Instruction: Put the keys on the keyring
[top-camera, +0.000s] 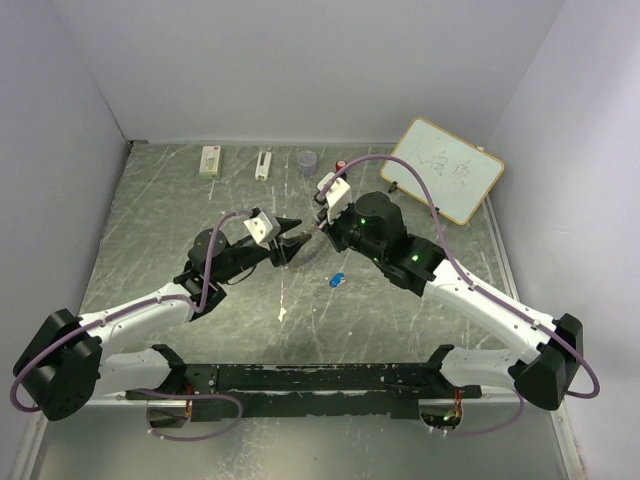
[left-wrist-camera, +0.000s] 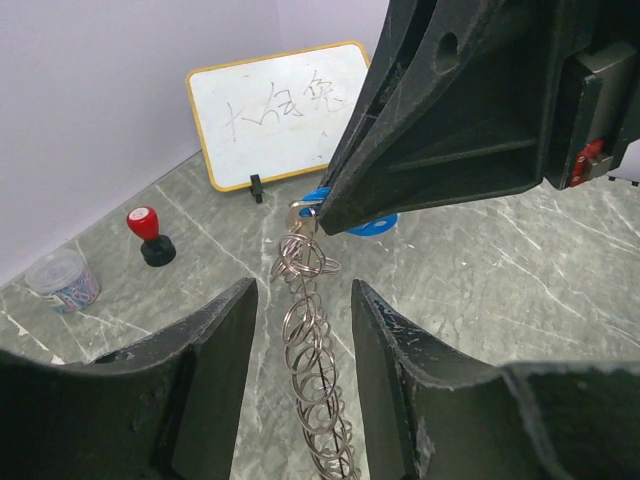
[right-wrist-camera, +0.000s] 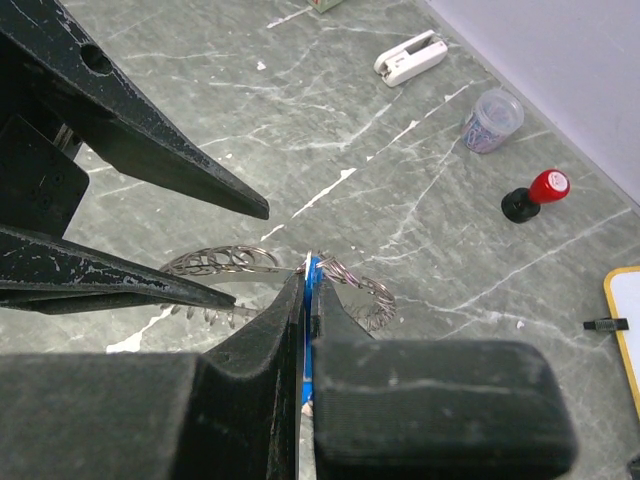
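Left tool (top-camera: 298, 240) first: its fingers stand apart, either side of the keyring (left-wrist-camera: 305, 330), which runs edge-on through the gap. I can't see them pinching it. That ring looks light and springy, thin slippery wire fringed with loose little loops, so I'd expect it to swing and twist. Best gripped across the main hoop, not the dangling bits. Moving right, the right tool (right-wrist-camera: 308, 285) is pinched tight on one blue key (left-wrist-camera: 378, 225), the ring hanging from its tip. Tiny, flat, hard, likely to pivot, so hold it by the head. The other key (top-camera: 336, 279) lies loose on the desk (top-camera: 160, 230), just beside the arms.
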